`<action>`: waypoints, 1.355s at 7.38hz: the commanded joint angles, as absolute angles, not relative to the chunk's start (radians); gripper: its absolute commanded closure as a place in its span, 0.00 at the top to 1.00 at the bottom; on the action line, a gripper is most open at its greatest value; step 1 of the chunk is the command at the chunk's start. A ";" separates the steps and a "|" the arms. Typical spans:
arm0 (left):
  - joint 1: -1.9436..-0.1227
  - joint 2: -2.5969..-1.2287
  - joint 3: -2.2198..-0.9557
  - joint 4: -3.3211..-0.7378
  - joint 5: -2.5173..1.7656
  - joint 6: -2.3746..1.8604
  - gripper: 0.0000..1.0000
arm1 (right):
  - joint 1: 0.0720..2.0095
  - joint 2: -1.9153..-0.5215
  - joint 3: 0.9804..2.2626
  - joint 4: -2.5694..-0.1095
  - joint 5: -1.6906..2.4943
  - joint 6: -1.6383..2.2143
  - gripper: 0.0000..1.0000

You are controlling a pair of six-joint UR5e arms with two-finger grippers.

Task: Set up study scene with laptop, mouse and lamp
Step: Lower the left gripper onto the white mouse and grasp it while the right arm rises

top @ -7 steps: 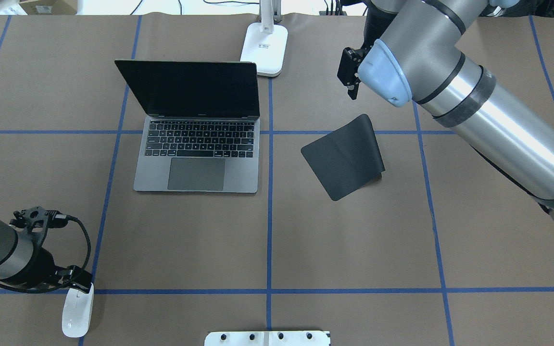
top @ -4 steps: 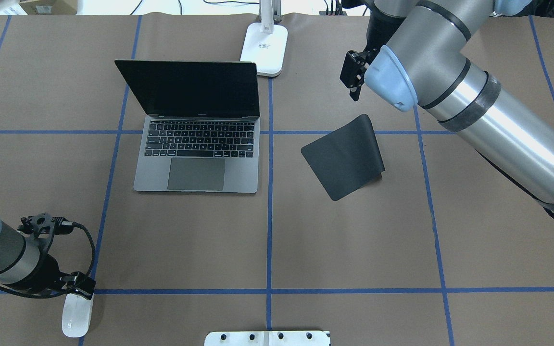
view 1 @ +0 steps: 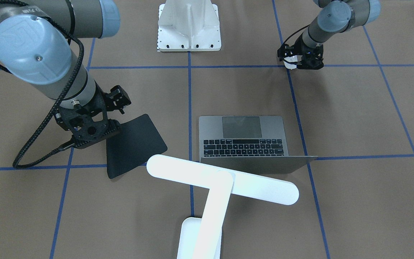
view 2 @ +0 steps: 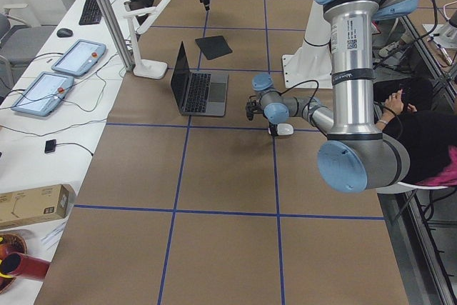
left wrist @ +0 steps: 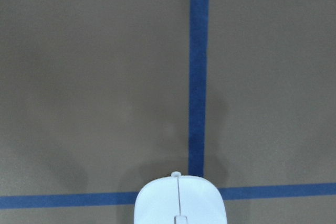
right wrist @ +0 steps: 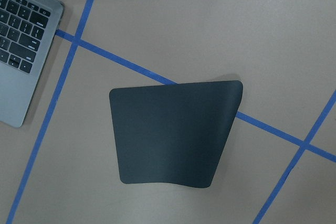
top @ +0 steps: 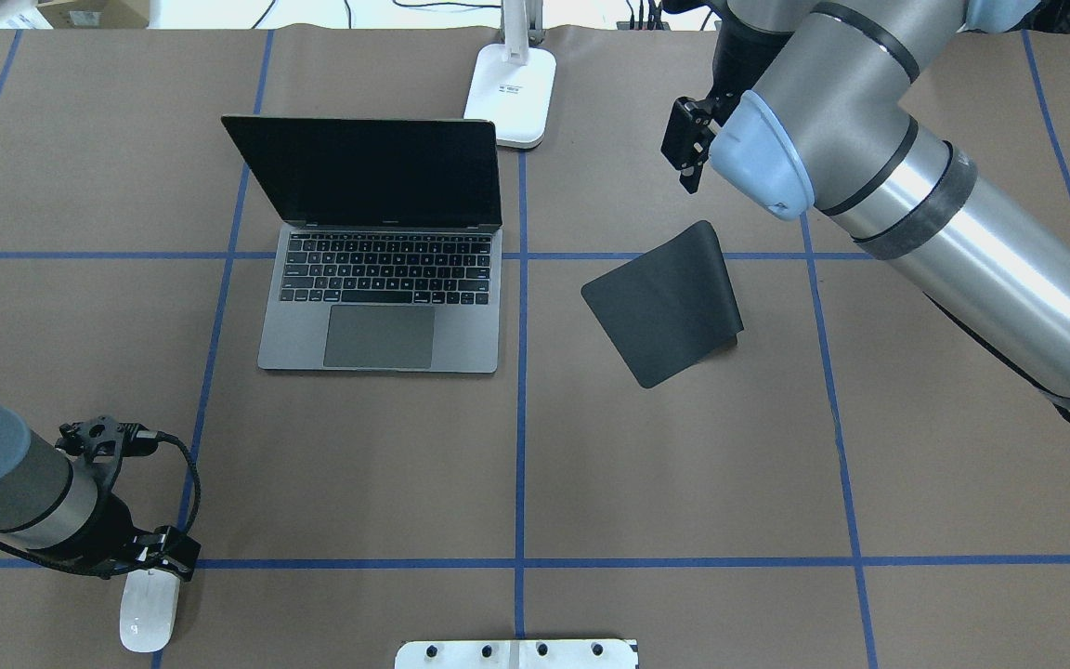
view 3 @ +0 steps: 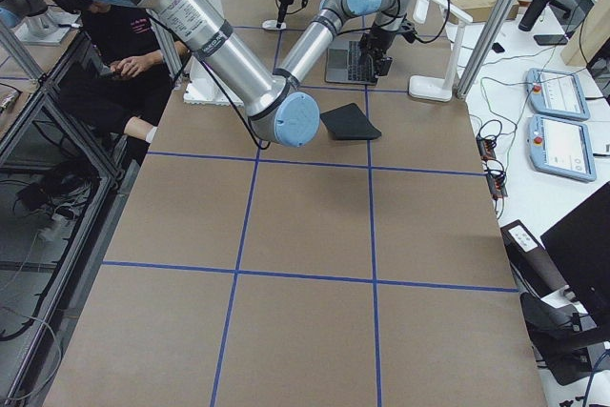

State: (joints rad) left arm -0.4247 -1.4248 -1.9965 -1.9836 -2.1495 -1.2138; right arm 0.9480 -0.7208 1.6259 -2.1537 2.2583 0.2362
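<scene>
The move turns on the mouse [top: 148, 613], which lies well apart from the laptop [top: 382, 279], off its front left corner toward the robot, with the left gripper [top: 163, 556] set down over its far end. The mouse's long axis runs roughly parallel to the laptop's side edges, along a blue tape line. In the left wrist view only its rounded nose shows at the bottom edge, with no fingers in sight. So I cannot tell how wide this claw stands or whether it has closed on the mouse. The left arm is plainly the nearer one. The right gripper [top: 686, 158] hangs above the table behind and to the right of the laptop, over the far corner of the black mouse pad [top: 665, 307]. Its opening cannot be read either, though it seems to carry nothing, since the pad lies free below it. The pad sits just right of the laptop across a tape line, turned askew with one corner curled up. As a judgement, the mouse likely needs carrying rightward past the laptop's front edge, where the table [top: 684, 465] shows only brown paper and tape. The white pedestal [top: 516, 653] lies nearer the robot than that path. The lamp [top: 512, 88] stands behind the laptop's rear right corner, out of the way.
</scene>
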 commanded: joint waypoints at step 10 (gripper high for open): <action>-0.374 -1.443 -1.983 -1.988 -2.148 -1.267 0.61 | 0.945 -0.729 1.655 -2.154 2.252 0.236 1.00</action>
